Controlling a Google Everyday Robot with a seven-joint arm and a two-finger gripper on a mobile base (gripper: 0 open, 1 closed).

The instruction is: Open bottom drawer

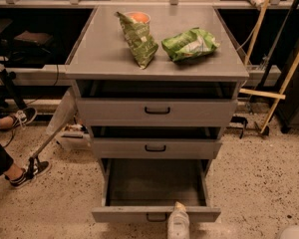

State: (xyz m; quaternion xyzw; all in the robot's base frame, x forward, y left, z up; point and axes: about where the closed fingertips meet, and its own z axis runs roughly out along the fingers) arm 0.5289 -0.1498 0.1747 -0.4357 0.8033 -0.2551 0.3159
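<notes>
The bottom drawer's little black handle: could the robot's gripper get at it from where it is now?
Probably yes. The gripper sits at the front panel of the pulled-out bottom drawer, just right of its black handle. Nothing appears to lie between them.

Overhead light is falling on the counter [104, 51]; shadow is pooling inside the bottom drawer [154, 184]. The end effector [178, 224], at the lower edge before its front, is showing pale and blurred.
</notes>
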